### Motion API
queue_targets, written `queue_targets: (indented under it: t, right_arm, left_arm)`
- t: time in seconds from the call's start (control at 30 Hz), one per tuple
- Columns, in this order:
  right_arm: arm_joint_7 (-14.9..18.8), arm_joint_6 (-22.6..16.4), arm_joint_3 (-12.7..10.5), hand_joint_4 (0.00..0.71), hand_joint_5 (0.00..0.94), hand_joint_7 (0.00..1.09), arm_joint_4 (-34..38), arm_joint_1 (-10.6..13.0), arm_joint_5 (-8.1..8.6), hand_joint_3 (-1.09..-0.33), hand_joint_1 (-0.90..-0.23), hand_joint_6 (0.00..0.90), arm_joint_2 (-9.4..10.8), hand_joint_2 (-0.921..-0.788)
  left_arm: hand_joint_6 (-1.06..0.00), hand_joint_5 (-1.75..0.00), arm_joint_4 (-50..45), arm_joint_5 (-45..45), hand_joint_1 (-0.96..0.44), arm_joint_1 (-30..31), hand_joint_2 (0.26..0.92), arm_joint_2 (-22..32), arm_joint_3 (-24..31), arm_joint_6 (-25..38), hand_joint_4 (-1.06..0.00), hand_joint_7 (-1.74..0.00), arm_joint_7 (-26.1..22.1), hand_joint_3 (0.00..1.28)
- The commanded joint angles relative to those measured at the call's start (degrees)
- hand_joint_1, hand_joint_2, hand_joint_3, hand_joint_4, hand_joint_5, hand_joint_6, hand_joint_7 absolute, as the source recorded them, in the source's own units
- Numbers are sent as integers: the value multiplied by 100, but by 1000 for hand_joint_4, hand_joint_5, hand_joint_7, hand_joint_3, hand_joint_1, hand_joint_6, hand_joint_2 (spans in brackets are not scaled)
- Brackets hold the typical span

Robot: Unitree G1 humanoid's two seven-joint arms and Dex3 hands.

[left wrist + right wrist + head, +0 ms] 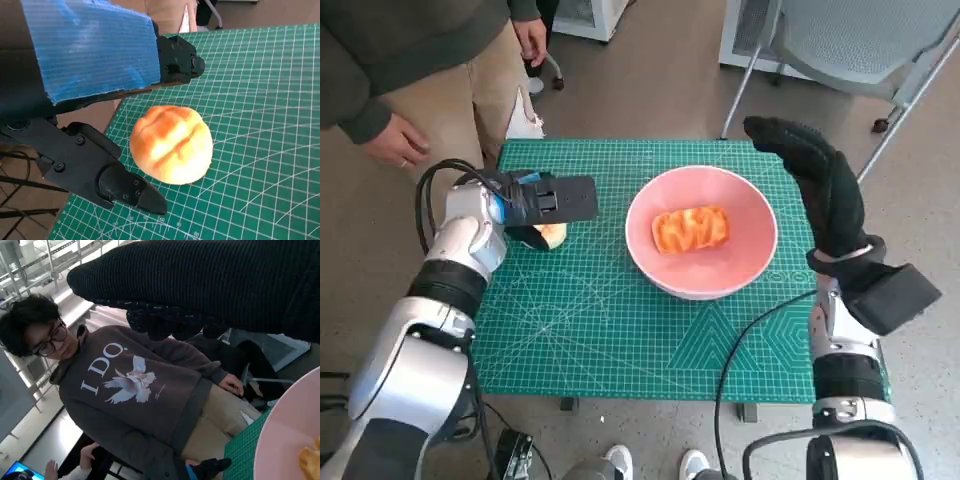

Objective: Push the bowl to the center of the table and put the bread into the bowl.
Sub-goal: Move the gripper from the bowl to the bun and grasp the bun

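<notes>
The pink bowl [701, 281] stands on the green mat [620, 330], right of its middle, and holds an orange, ridged piece of bread [692, 229]. A round golden bun [552, 236] lies on the mat near the left edge. My left hand [535, 200] hovers over the bun; in the left wrist view the bun [172, 145] sits between the spread black fingers [105, 177] with gaps on both sides. My gloved right hand [815, 185] is raised beside the bowl's right rim, fingers stretched out and empty. The right wrist view shows the glove [200, 285] and the bowl's rim [285, 430].
A person [135, 390] in a grey sweatshirt stands at the table's far left corner, one hand [395, 140] hanging near the mat. A grey chair [860, 40] stands beyond the far right corner. A white object [525, 120] shows beyond the mat's far left corner.
</notes>
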Motion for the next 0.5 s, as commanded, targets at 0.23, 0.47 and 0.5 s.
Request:
queue_targets:
  t: [0.23, 0.47, 0.5]
  right_arm:
    - [-71, 69, 30, 194, 0, 515, 4, 164, -65, -816, -718, -1, 30, -921]
    - [-55, 76, 30, 194, 0, 517, 12, 158, -51, -815, -719, -1, 29, -921]
    - [-56, 74, 30, 194, 0, 517, 14, 157, -52, -815, -719, -1, 28, -921]
  left_arm:
    - [-171, 1, 303, 55, -487, -179, 733, -18, -144, -169, 1, -1, 114, 7]
    - [-168, 0, 536, 49, -497, -214, 739, -101, -213, -207, 0, 0, 191, 8]
    - [-168, -2, 567, 43, -500, -220, 741, -115, -217, -200, -5, 0, 196, 8]
